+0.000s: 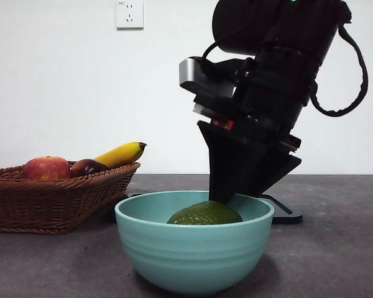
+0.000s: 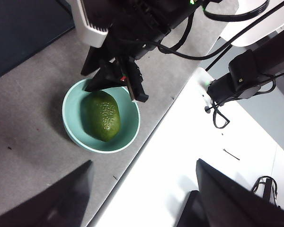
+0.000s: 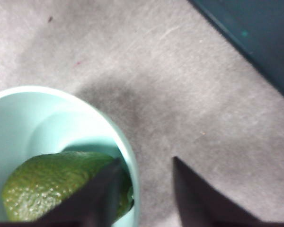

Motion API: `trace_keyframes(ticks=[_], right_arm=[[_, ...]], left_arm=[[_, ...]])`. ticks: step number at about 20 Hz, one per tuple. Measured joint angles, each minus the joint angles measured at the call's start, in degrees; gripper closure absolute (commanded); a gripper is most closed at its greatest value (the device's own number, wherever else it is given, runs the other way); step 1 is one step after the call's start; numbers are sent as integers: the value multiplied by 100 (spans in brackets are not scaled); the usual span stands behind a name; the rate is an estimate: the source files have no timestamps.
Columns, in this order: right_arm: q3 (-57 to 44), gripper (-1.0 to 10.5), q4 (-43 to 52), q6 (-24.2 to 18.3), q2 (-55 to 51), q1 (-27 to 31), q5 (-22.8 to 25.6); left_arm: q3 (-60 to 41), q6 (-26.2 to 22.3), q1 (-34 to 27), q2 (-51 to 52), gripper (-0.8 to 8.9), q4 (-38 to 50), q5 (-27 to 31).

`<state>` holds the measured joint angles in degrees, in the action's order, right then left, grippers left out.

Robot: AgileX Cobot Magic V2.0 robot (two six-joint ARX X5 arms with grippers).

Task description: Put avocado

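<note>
The dark-green, bumpy avocado (image 1: 204, 214) lies in a teal bowl (image 1: 193, 254) at the table's front. It also shows in the left wrist view (image 2: 102, 115) and the right wrist view (image 3: 57, 184). My right gripper (image 1: 227, 194) hangs over the bowl's far rim with its jaws open and nothing between them but the rim; one jaw is inside next to the avocado, the other outside (image 3: 144, 191). My left gripper (image 2: 142, 198) is open and empty, held high and away from the bowl, looking down on it.
A wicker basket (image 1: 50, 202) stands at the left with a red apple (image 1: 45, 168), a dark purple-red fruit (image 1: 87, 167) and a banana (image 1: 120, 154). A black flat base (image 1: 285, 211) lies behind the bowl. A white surface (image 2: 217, 156) adjoins the grey table.
</note>
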<state>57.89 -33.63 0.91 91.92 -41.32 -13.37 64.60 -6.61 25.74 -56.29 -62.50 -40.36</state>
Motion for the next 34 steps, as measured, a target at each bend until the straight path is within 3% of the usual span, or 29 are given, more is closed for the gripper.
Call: trace_keyframes(ticks=[3,16,26,34], right_arm=[[0,930,0,0,13,-42,-11],[162,931,-361,258,-81,-81,-11],[1563,932,-791,258,-44,1014,83],[3281,932,-1049,232,1714,1727,107]], left_arm=[[0,0,0,0,471,2,0],[0,0,0,0,471,13,0],[0,0,0,0,471,15,2],[0,0,0,0,471,15,2]])
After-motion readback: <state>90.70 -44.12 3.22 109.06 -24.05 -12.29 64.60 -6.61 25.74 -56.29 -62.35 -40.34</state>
